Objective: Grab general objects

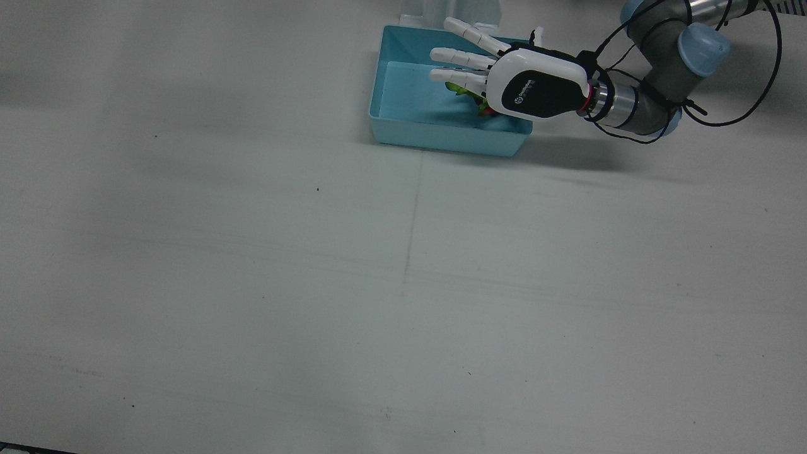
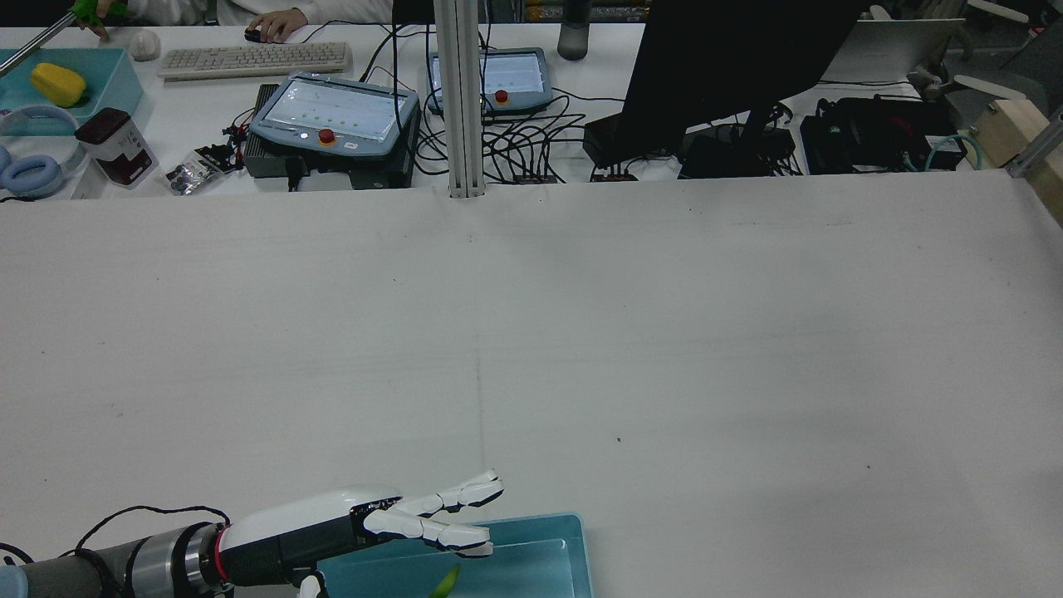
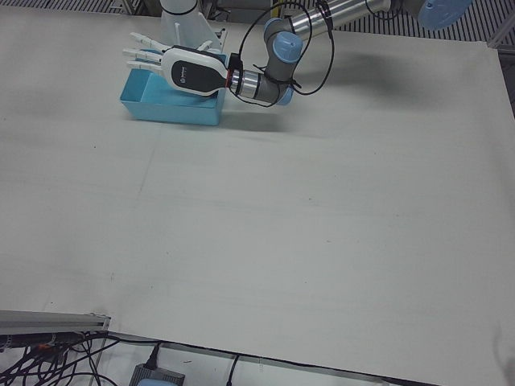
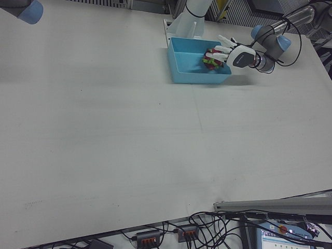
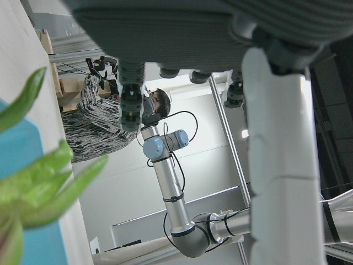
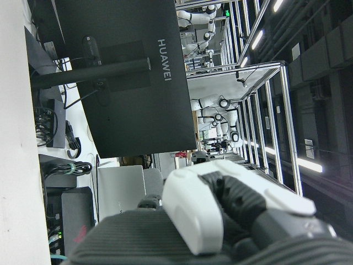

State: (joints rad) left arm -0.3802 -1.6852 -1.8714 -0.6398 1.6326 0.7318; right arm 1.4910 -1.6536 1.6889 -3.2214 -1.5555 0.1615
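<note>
- Left hand (image 1: 504,79) spread flat, holding nothing, above blue bin (image 1: 403,135) at table's (image 1: 252,265) robot-side edge.
- Green-leafed red object (image 4: 211,60) inside bin, under fingers (image 1: 457,58).
- Right hand (image 6: 220,215): state unclear.

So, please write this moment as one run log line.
left hand: open, above light blue plastic bin | green-and-red leafy object: inside bin | right hand: cannot tell

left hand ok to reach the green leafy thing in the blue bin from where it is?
Probably yes. The left hand is open right above the green leafy object inside the blue bin, fingers spread, with nothing visible between them.
</note>
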